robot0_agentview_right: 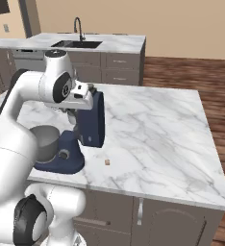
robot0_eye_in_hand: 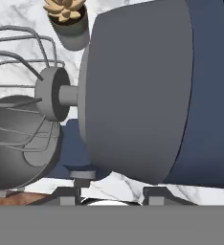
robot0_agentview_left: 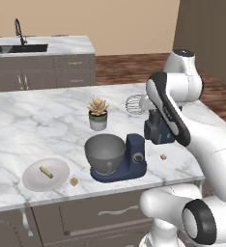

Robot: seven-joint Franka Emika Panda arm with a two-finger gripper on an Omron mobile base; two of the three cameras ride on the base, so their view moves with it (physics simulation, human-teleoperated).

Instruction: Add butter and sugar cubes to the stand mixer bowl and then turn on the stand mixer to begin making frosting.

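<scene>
Hand view shows the gripper by the raised head of the stand mixer; its grip cannot be told. Butter waits on the plate, left of the bowl, uncovered for loading.

The gripper is tucked behind the white forearm at centre right of the left base view, so whether its jaws are parted or pressed on the tilted-up head of the stand mixer can't really be made out. In the right base view the stand mixer bowl at left is half covered by the arm, and the sugar cube on the marble is reduced to a tan speck, too small for any detail. In the hand view the mixer head is cut off by the right and top edges, the whisk by the left edge, and the potted succulent by the top edge.
</scene>
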